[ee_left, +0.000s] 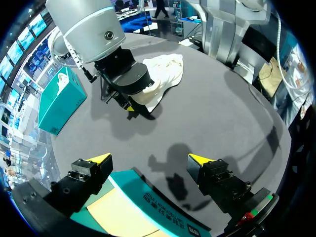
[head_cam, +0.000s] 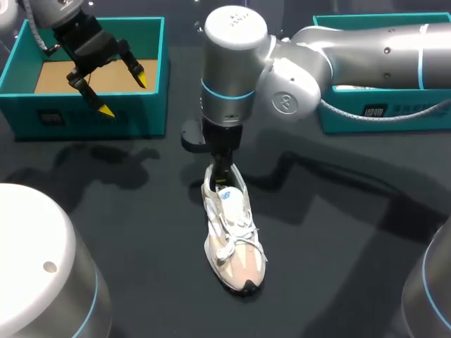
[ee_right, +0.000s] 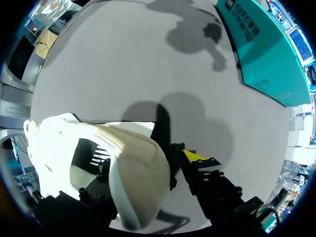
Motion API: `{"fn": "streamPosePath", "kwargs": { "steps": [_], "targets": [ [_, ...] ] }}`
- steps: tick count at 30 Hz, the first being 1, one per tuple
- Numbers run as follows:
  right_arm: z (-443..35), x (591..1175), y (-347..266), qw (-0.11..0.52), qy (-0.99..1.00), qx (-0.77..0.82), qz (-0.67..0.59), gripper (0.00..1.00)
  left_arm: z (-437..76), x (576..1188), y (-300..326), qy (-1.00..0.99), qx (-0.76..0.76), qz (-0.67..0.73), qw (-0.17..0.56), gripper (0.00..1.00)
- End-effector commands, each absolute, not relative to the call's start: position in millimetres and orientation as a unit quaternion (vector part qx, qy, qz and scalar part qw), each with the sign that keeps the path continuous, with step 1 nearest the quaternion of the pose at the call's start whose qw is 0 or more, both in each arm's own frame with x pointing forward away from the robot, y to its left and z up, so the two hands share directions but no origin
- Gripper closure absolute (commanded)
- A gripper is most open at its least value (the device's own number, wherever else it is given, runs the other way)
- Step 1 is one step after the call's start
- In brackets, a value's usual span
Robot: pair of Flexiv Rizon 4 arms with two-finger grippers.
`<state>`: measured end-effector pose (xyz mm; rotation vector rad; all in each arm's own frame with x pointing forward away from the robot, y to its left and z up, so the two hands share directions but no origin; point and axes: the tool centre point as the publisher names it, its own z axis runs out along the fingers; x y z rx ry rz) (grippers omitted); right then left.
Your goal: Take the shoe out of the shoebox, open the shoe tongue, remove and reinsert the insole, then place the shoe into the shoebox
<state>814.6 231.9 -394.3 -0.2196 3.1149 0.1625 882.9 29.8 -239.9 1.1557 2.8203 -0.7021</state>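
Bright overhead light throws soft shadows across the dark table (head_cam: 338, 246); the shoe (head_cam: 232, 232) glares white.

One white and beige lace-up trainer (head_cam: 232, 232) lay near the middle of the single dark grey worktop (head_cam: 338, 232). Two teal cardboard boxes stood along the far side: the left box (head_cam: 91, 116), open with a tan floor, and the right box (head_cam: 352, 116), partly hidden. Two silver robot arms with teal rings came in, the left arm (head_cam: 49, 14) and the right arm (head_cam: 366, 53). They carried two black pincers, the left pincer (head_cam: 124, 94) and the right pincer (head_cam: 224, 165). Two yellow-tipped fingers (ee_left: 98, 160) showed on the left one.
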Motion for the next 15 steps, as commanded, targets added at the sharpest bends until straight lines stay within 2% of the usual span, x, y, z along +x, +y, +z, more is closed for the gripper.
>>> {"fn": "streamPosePath", "kwargs": {
  "steps": [1,4,6,7,8,15],
  "targets": [
    [-396.4,813.8,235.4,0.008,0.997,-0.068,0.047,0.5,-239.4,883.1,29.8,0.902,0.37,-0.223,0.006,0.0],
    [-396.5,813.1,236.1,0.007,0.997,-0.065,0.041,0.53,-239.4,883.1,29.8,0.902,0.37,-0.223,0.006,0.0],
    [-396.5,812.6,236.4,0.006,0.997,-0.064,0.039,0.63,-239.4,883.1,29.8,0.902,0.37,-0.223,0.006,0.0],
    [-396.4,812.2,236.5,0.007,0.997,-0.063,0.037,0.77,-239.4,883.1,29.8,0.902,0.37,-0.223,0.006,0.0],
    [-396.3,811.9,236.6,0.007,0.997,-0.062,0.037,1.0,-239.4,883.1,29.8,0.902,0.37,-0.223,0.006,0.0],
    [-391.2,808.8,235.5,0.009,0.998,-0.057,0.034,1.0,-239.4,883.1,29.8,0.902,0.37,-0.223,0.006,0.0]
  ]
}}
